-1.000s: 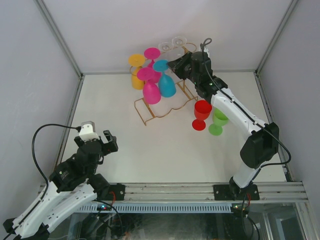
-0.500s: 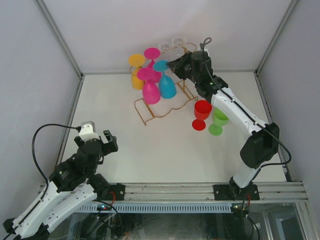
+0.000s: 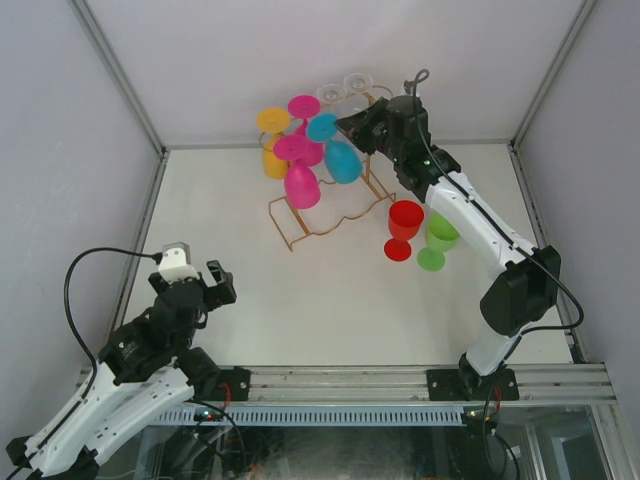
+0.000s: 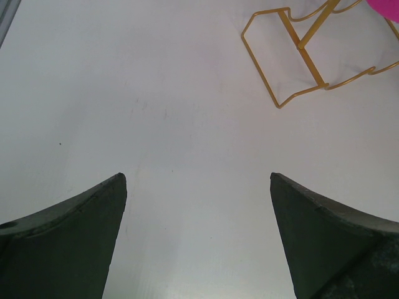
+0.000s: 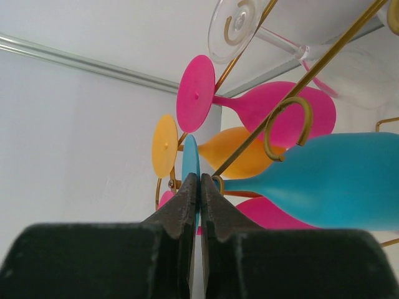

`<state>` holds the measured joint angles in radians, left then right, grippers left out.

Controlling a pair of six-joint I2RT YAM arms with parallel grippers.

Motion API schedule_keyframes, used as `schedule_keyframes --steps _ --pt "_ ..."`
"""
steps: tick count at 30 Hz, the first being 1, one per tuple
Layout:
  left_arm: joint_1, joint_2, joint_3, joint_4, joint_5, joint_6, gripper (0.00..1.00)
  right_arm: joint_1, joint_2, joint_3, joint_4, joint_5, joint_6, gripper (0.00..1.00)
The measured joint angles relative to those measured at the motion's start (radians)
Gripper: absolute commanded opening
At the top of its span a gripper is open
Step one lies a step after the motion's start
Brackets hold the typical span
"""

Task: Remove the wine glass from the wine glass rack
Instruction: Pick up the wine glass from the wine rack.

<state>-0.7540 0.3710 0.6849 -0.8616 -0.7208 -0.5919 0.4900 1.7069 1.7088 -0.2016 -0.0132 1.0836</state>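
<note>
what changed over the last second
The right hand closed on the foot of the blue wine glass, and the glass's bowl swung up and to the right on the wine glass rack. The left hand stayed open and still; the red glass and green glass did not move.

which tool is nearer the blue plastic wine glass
Right. The right tool is shut on the blue plastic wine glass at its foot; the left tool hangs open far away.
</note>
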Motion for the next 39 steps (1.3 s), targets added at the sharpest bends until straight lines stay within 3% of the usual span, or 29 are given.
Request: schedule_keyframes --steps 39 --pt "0.0 0.0 0.0 0.0 0.018 0.0 1.0 -0.011 -0.065 -0.098 0.052 -0.037 0.105 0.0"
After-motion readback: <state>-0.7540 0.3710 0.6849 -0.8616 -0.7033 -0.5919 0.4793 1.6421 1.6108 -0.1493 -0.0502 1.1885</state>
